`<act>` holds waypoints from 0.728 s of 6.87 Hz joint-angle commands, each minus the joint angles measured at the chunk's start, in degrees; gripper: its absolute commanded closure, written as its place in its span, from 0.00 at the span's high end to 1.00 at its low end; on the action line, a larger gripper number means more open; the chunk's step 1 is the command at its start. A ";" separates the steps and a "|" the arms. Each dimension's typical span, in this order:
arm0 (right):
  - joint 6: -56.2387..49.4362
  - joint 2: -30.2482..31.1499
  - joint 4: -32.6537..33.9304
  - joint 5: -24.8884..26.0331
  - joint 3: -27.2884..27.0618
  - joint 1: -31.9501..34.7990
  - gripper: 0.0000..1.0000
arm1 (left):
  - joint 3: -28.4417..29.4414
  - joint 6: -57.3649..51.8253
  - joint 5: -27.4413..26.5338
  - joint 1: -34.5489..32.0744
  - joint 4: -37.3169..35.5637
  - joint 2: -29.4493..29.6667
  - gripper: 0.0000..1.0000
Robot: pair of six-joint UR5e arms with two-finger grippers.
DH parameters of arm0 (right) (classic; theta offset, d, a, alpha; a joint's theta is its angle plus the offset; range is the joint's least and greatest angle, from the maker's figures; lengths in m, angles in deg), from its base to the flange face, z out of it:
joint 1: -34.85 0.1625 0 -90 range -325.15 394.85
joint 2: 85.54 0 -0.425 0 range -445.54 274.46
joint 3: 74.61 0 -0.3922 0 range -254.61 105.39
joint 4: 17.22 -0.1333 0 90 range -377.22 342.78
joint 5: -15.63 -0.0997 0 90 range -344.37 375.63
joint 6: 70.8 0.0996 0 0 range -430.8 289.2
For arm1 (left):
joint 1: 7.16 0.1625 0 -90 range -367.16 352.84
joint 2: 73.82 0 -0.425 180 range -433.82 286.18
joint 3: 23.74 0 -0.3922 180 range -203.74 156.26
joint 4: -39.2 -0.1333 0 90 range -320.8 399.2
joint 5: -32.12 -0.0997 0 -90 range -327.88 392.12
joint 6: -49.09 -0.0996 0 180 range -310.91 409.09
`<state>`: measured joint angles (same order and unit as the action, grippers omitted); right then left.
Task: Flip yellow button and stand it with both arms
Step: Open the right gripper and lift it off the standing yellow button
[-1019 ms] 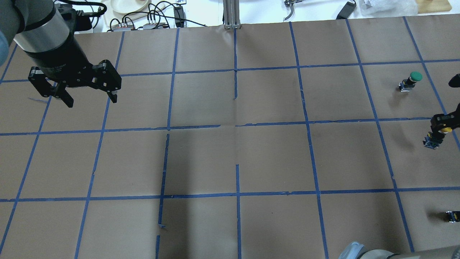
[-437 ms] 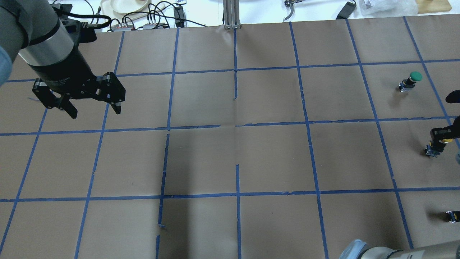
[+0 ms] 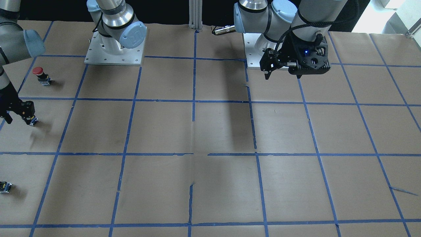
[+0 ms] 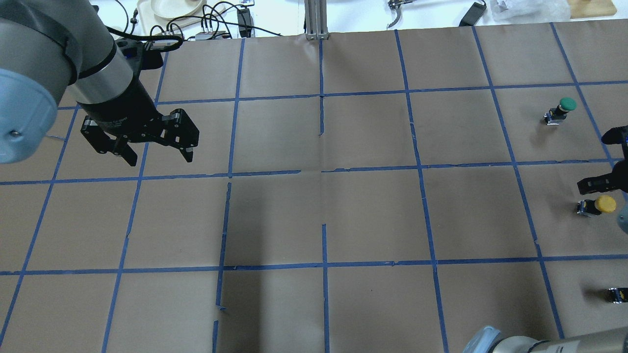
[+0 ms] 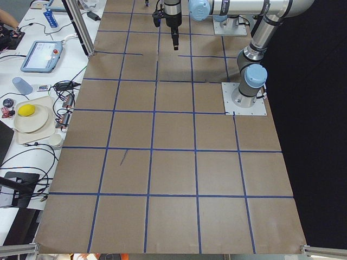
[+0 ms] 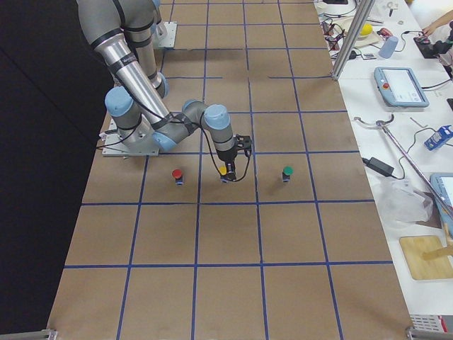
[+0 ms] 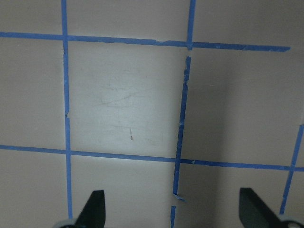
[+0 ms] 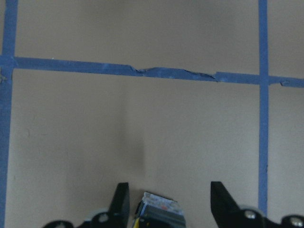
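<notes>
Task looks nearly done on the tabletop [image 4: 373, 215]. The left gripper [image 4: 160, 160] hovers well apart from the green button [image 4: 562, 110], toward the opposite end, fingers spread and empty. The right gripper [image 8: 167, 187] is near the green button on its robot side, fingers spread either side of the yellow button [image 4: 596, 206], not pinching it. The button rests there, apparently upright with cap on top, though the overhead view leaves its tilt unclear. Remaining: back the right fingers off without tipping it.

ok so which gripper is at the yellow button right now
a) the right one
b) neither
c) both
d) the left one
a: the right wrist view shows the yellow button sitting inside the open right gripper, unclamped, while the left gripper hangs open far off on the other side.
</notes>
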<state>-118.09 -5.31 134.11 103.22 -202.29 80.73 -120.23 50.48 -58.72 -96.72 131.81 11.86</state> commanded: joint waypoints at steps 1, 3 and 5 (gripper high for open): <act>-0.17 2.90 -11.25 -0.39 4.33 0.51 1.00 | -0.28 -4.53 0.75 0.17 -0.67 -0.16 1.00; 0.00 4.85 -33.72 -2.68 17.57 3.22 1.00 | -0.19 -4.56 0.57 0.61 -0.58 -0.25 1.00; 5.75 4.59 -53.49 -2.24 32.34 11.64 1.00 | -0.28 -4.64 0.39 0.52 -0.50 -0.25 1.00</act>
<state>-116.62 -0.64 93.68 100.94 -178.95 87.57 -120.47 45.90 -58.26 -96.19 131.28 11.62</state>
